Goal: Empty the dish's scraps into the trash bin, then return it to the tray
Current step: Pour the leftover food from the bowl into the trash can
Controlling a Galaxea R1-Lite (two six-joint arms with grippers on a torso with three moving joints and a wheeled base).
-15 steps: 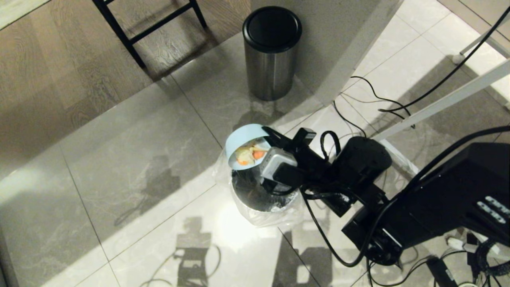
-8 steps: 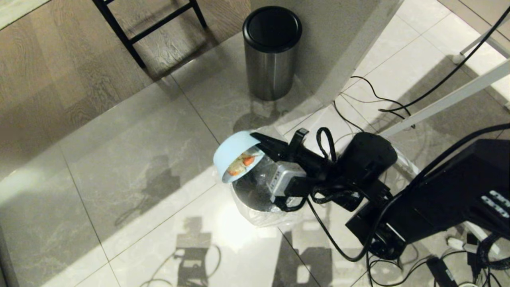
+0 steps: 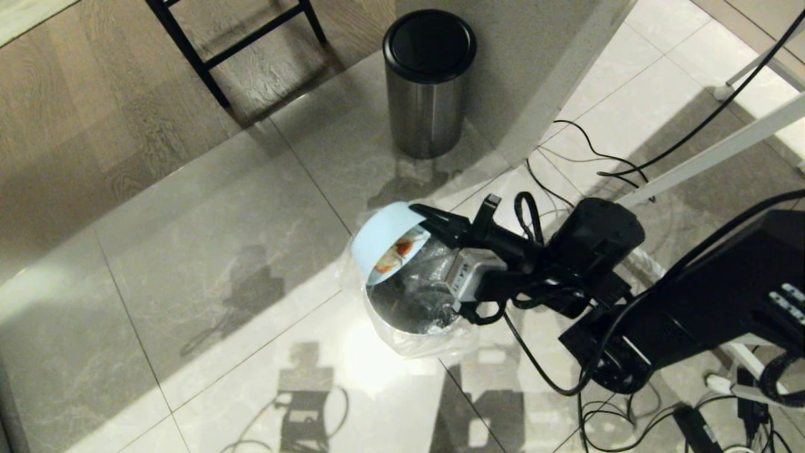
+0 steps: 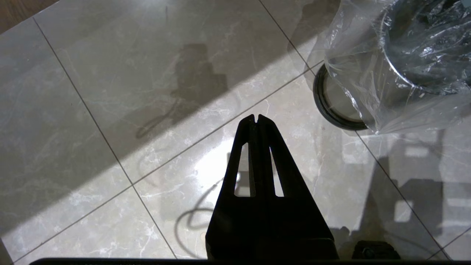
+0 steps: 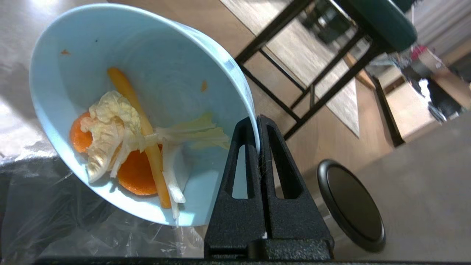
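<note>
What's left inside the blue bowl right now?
The bowl, tipped over the lined trash bin by the right gripper, has scraps clinging inside: orange slices, an orange strip, pale yellow peels. Whatever lies under that pile is covered.

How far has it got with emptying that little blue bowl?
Done: the right claw, pinching the blue bowl by its rim, has it over the lined trash bin. In hand: the bowl is tipped steeply, but the scraps cling inside. Left: shedding them, then taking the bowl to the tray, which is out of sight.
</note>
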